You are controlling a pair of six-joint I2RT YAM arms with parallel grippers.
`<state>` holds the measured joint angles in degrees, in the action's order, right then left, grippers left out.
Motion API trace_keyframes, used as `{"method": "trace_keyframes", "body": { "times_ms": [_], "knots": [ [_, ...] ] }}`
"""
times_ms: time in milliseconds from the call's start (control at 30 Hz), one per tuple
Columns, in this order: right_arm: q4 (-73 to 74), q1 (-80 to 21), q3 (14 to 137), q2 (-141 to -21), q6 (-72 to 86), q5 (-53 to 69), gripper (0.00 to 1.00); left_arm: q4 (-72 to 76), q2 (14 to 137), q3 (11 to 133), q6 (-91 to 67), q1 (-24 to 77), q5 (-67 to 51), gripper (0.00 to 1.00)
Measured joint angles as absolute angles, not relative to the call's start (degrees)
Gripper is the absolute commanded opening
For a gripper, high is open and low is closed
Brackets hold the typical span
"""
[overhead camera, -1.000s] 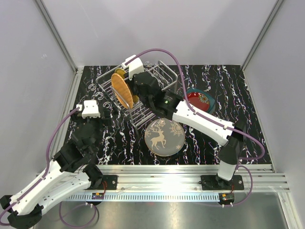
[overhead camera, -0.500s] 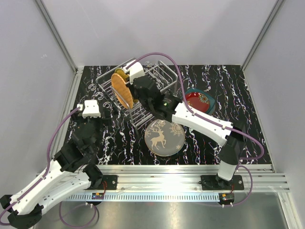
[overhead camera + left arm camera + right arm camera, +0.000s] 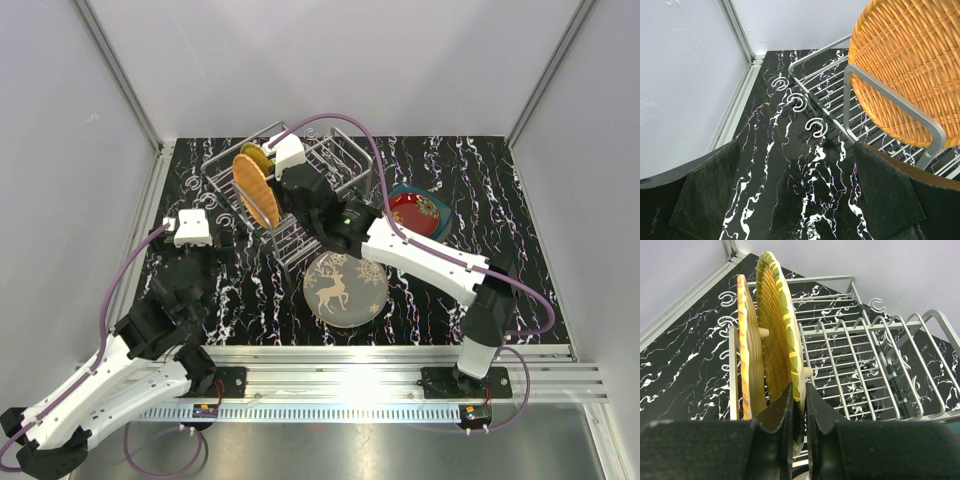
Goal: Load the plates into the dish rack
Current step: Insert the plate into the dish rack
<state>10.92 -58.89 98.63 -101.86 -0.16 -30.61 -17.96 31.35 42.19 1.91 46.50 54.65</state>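
The wire dish rack [image 3: 340, 165] stands at the back of the table. An orange woven plate [image 3: 256, 192] stands on edge in its left end. It also shows in the right wrist view [image 3: 746, 355] and the left wrist view [image 3: 910, 65]. My right gripper [image 3: 804, 405] is shut on the rim of a yellow-green rimmed plate [image 3: 779, 325], upright in the rack just right of the orange one. My left gripper [image 3: 800, 200] is open and empty, high over the table left of the rack. A grey reindeer plate [image 3: 345, 289] lies flat in front of the rack.
A red plate [image 3: 414, 212] lies on a dark teal plate [image 3: 438, 203] at the right of the rack. Small wire hooks [image 3: 816, 127] stick out from the rack's left side. Grey walls close in the table on three sides.
My right gripper has shifted slightly toward the near side with the yellow-green plate held in the rack. The left arm has barely moved.
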Motion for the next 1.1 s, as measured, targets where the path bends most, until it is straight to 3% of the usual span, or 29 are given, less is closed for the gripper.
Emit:
{"method": "trace_keyframes", "body": {
  "times_ms": [433, 933, 1100],
  "knots": [
    [10.7, -58.9, 98.4, -101.8, 1.6, -31.0, 0.03, -18.0, 31.7, 42.2, 1.9, 46.5, 54.6, 0.99],
    [7.2, -59.3, 95.9, -101.4, 3.0, -32.6, 0.05, -18.0, 31.7, 42.2, 1.9, 46.5, 54.4, 0.99],
    [3.2, -60.1, 93.3, -100.9, 2.4, -34.5, 0.0, -18.0, 31.7, 42.2, 1.9, 46.5, 54.2, 0.99]
  ]
}}
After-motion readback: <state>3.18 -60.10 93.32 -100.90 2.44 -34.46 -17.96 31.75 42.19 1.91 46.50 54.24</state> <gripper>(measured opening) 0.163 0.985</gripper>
